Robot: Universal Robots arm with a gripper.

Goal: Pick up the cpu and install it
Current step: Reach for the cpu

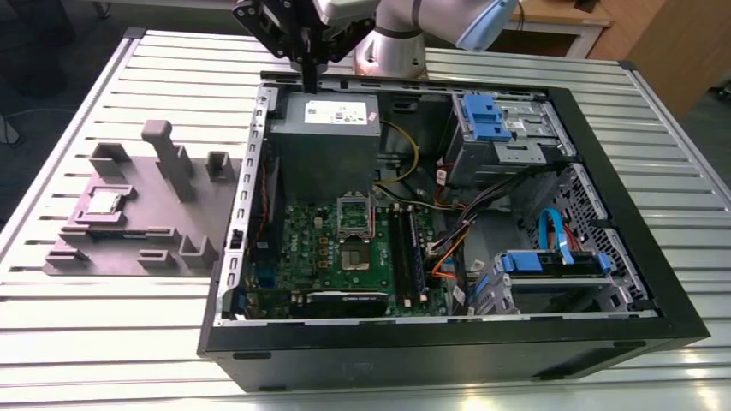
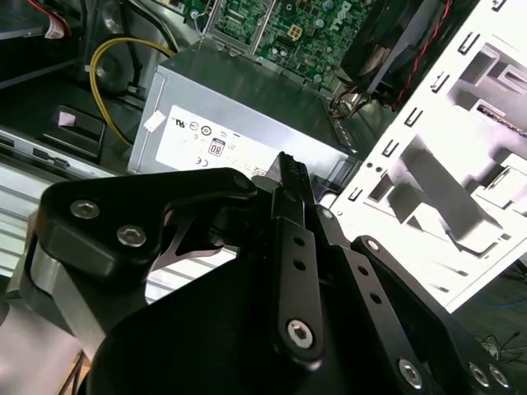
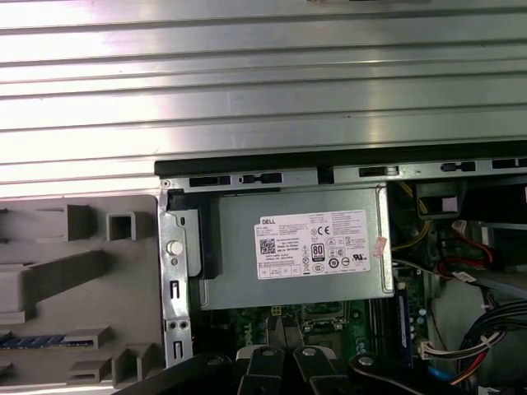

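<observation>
Nothing done yet: my black claw (image 1: 308,84) hangs pressed together, empty; the small silvery square cpu (image 1: 105,202) lies on the grey plastic fixture (image 1: 115,250)

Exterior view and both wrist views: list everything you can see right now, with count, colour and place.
cpu: one, silvery, lying on the fixture at the exterior view's left.
fixture: one, grey, on the table beside the case.
computer case: one, black, open, mid-table.
power supply: one, grey with a white label, inside the case.
motherboard: one, green, inside the case next to the power supply.
drive brackets: two, blue, toward the case's side at the exterior view's right.
cables: several, yellow, orange, red and blue, inside the case.
table: one, silver, slatted, under everything.
arm: one, silver and pale blue, behind the case.
gripper: one, black, shut, holding nothing, above the power supply's edge.
</observation>
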